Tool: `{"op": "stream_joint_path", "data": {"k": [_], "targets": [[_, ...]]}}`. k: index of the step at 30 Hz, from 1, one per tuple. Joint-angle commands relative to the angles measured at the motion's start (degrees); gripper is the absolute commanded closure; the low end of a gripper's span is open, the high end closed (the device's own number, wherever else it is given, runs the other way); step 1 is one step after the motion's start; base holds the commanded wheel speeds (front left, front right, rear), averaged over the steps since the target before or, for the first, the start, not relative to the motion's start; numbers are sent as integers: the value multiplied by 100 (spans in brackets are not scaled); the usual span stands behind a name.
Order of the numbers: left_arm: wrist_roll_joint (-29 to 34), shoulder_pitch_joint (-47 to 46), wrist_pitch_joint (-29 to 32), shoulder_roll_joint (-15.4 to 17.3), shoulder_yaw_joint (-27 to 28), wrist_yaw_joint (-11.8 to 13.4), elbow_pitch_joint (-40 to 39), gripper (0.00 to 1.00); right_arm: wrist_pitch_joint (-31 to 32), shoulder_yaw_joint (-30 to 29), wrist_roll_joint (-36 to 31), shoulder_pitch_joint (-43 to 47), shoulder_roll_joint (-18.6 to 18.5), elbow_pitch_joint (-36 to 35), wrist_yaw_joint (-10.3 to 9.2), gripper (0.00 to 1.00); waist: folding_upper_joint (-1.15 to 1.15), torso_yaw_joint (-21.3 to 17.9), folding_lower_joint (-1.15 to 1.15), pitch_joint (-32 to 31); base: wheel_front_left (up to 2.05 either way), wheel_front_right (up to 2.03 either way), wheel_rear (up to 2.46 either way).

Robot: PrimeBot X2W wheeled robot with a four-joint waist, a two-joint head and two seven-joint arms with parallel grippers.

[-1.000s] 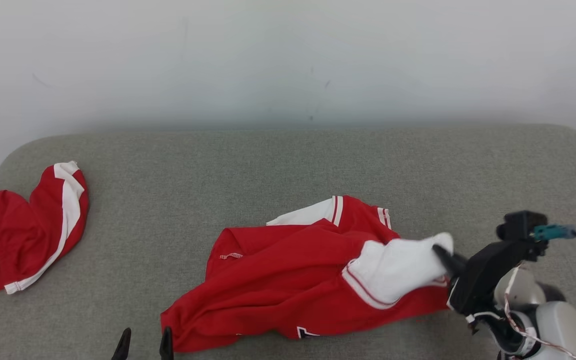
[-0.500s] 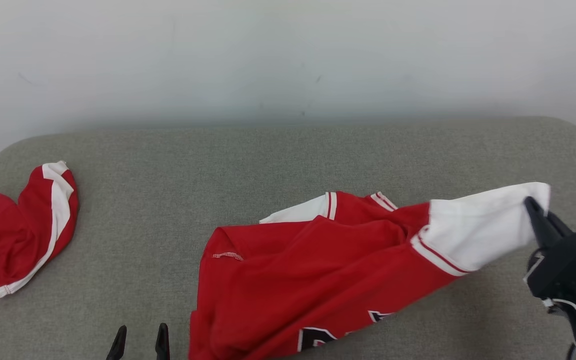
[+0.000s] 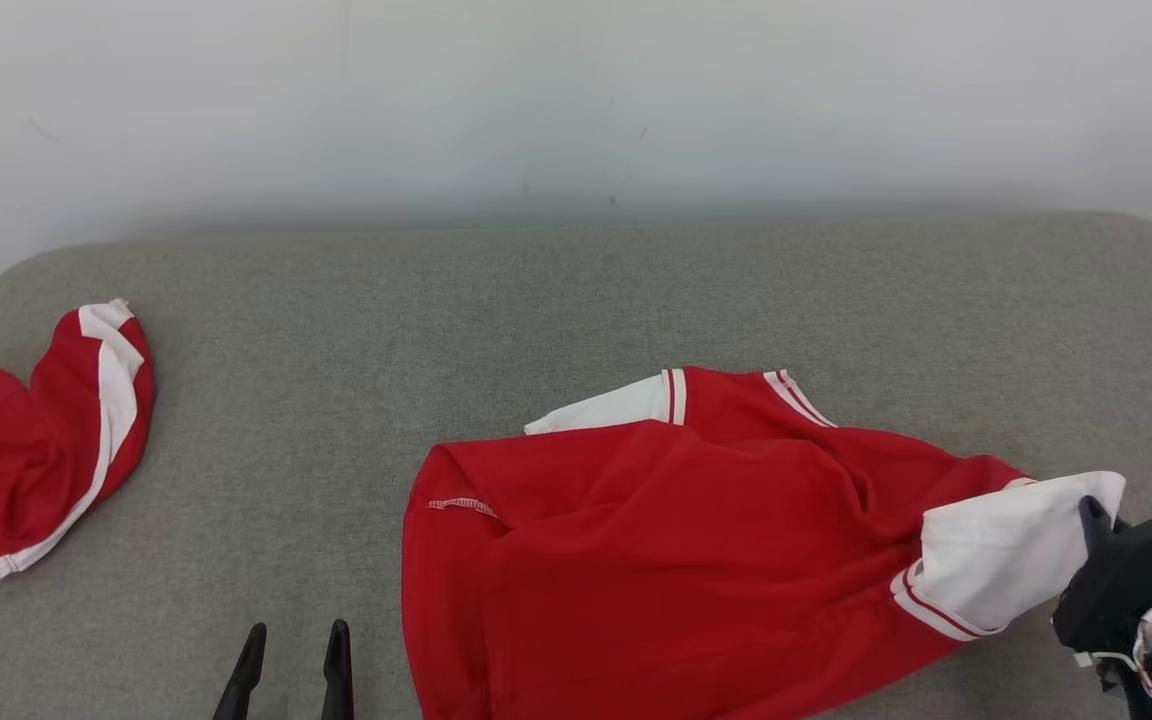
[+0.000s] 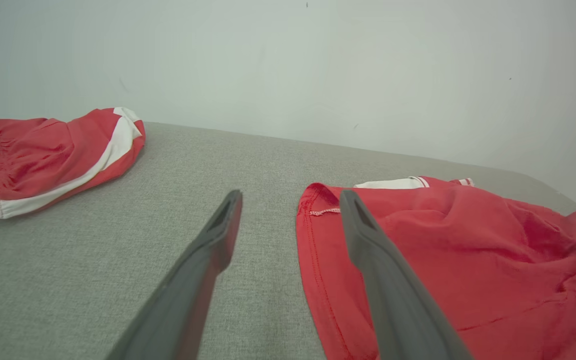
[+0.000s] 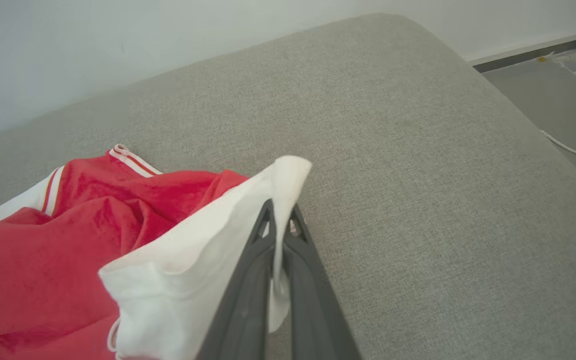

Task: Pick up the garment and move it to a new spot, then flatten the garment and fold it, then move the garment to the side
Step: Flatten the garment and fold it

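The garment [image 3: 676, 560] is a red jersey with white sleeves, spread over the middle and right of the grey cushion [image 3: 556, 310]. My right gripper [image 3: 1094, 510] is shut on the edge of its white sleeve [image 3: 1001, 550] at the right; the right wrist view shows the white cloth [image 5: 193, 260] pinched between the two fingers of the right gripper [image 5: 280, 212]. My left gripper [image 3: 296, 640] stands open at the lower left, just left of the jersey's hem, with nothing between its fingers. In the left wrist view the left gripper [image 4: 290, 200] points at the red hem [image 4: 318, 210].
A second red piece with a white stripe [image 3: 36, 450] lies crumpled at the cushion's far left edge. A pale wall [image 3: 576, 100] rises behind the cushion. Bare floor and a white cable [image 5: 573, 150] lie past the cushion's right end.
My right gripper has drawn the white sleeve out to the right, then lowered it, and the jersey has spread wider. The head view has shifted a little. The left gripper stays open.
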Motion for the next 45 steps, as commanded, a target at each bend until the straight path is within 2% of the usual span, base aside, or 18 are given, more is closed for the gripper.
{"op": "stream_joint_path", "data": {"k": [1, 5, 10, 16, 21, 26, 32, 42, 45], "targets": [[29, -31, -19, -6, -4, 7, 19, 0, -89, -19, -108, -63, -2, 45, 5, 0, -1, 25, 0, 11, 0, 0, 0], [42, -39, -19, -6, -4, 7, 15, 0, -594, -16, -445, -186, -3, 417, 5, 0, -1, 88, 0, -21, 0, 0, 0], [45, 93, -19, -5, 17, 7, 32, 0, -1593, 182, -711, -39, -88, 384, 5, 0, -1, 117, 0, -140, 0, 0, 0], [0, 229, -19, -5, 66, 7, -6, 0, -2580, 961, -498, 581, -210, 9, 5, 0, -1, 15, 0, -277, 0, 0, 0], [-4, 240, -19, -6, 54, 7, -26, 0, -3246, 1487, -305, 1190, -156, -340, 5, 0, -1, -104, 0, -341, 0, 0, 0], [21, 230, -19, -5, 7, 7, -8, 0, -3873, 1908, -243, 1663, -121, -389, 5, 0, -1, -180, 0, -406, 0, 0, 0], [27, 247, -19, -6, -12, 7, 30, 0, -4169, 2222, -259, 2051, -83, -270, 5, 0, -1, -218, 0, -478, 0, 0, 0], [16, 255, -19, -6, -20, 7, 87, 0, -4223, 2289, -276, 1962, -43, -344, 5, 0, -1, -242, 0, -473, 0, 0, 0], [-214, 179, -19, -4, -201, 7, 402, 0, -4222, 2287, -235, 1977, -35, -357, 5, 0, -1, -229, 0, -456, 0, 0, 0]]}}
